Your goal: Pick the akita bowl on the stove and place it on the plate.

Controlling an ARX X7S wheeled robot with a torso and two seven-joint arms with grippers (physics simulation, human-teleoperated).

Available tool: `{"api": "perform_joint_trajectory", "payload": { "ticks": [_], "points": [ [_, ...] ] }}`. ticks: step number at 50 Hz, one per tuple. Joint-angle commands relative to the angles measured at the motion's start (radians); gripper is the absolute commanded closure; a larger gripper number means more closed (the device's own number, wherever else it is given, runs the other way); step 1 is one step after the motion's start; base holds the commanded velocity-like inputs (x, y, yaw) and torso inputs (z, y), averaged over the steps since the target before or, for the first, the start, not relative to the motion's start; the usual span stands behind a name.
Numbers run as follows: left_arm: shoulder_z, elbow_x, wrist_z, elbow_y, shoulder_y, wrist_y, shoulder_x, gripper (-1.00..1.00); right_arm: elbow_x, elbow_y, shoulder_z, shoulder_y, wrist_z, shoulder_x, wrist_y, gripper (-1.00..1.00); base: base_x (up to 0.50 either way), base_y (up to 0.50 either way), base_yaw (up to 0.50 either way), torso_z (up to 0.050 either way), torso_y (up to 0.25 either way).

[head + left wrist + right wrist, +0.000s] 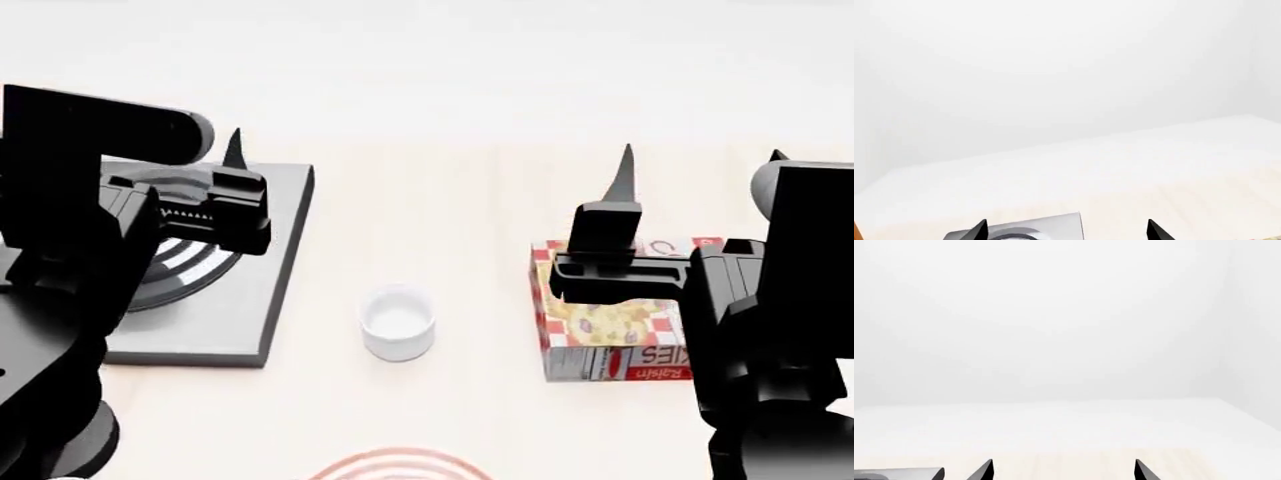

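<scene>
Pale tabletop (454, 200) with the stove (240, 320) at the left; the left gripper (1066, 231) hangs above its ring burner, fingers spread and empty. The akita bowl cannot be seen — the arm hides that spot. Right gripper (1063, 471), likewise spread, is over a cookie box (601, 340). White cup (398, 322) between; plate (395, 468) at the near edge.

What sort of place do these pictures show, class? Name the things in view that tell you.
Probably a simulated kitchen counter: a pale wooden table holds a stove with a ring burner, a small white cup, a cookie box and the rim of a red-ringed plate, all against bare white walls.
</scene>
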Motion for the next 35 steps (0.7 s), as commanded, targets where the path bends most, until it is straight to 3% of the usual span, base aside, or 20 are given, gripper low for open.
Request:
{"api": "perform_joint_trajectory", "payload": {
  "ticks": [1, 27, 35],
  "points": [
    [0.003, -0.006, -0.005, 0.002, 0.000, -0.001, -0.004, -1.00, 0.005, 0.001, 0.000, -0.001, 0.004, 0.002, -0.004, -1.00, 0.31, 0.04, 0.00, 0.000, 0.000],
    [0.002, -0.027, -0.016, 0.010, -0.006, -0.011, -0.006, -1.00, 0.023, -0.009, 0.004, 0.004, 0.020, 0.004, 0.009, -1.00, 0.31, 0.04, 0.00, 0.000, 0.000],
    [-0.046, -0.032, -0.053, -0.041, -0.111, -0.072, 0.014, -1.00, 0.029, 0.001, 0.000, 0.004, 0.022, 0.001, 0.013, -1.00, 0.07, 0.01, 0.00, 0.000, 0.000]
  ]
}}
